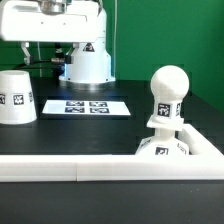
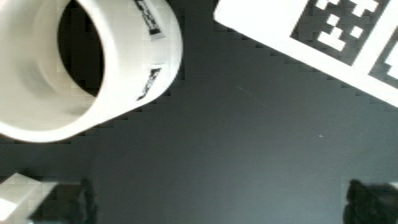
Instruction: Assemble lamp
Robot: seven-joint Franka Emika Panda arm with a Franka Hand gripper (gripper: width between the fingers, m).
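The tapered white shade (image 1: 15, 95) stands mouth-down on the black table at the exterior view's left. In the wrist view it (image 2: 98, 70) shows as a wide white ring with tags on its side. The round bulb (image 1: 168, 92) stands upright on the flat base (image 1: 165, 148) at the exterior view's right, behind the white wall. My gripper (image 2: 217, 205) is open and empty above bare table, beside the shade and apart from it. Its dark fingertips (image 2: 68, 200) stand far apart. In the exterior view the gripper and its fingers show, at the upper left.
The marker board (image 1: 87, 105) lies flat mid-table, and a corner of it shows in the wrist view (image 2: 338, 40). A low white wall (image 1: 100, 165) runs along the front and up the right side. The robot's white base (image 1: 88, 55) stands at the back before a green backdrop.
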